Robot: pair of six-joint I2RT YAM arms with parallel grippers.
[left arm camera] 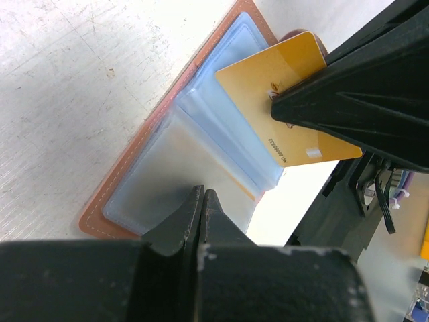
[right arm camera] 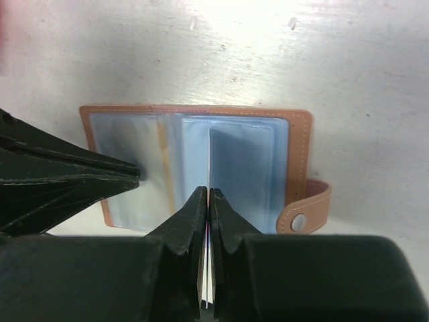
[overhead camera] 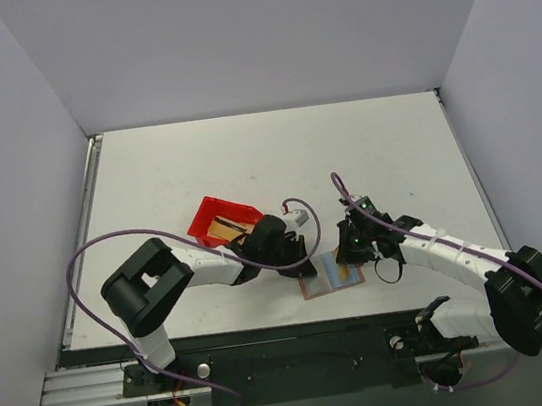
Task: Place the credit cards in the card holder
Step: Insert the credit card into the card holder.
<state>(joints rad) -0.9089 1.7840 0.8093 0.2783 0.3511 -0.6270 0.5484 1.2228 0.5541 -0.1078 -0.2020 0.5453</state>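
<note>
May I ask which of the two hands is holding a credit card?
The right hand: it pinches a gold card over the open card holder, whereas the left hand is shut empty.

White, scuffed table beneath left gripper and right gripper. Plain pale grey walls beyond and beside them.

The credit card bears a line of small print (too blurred to read).
</note>
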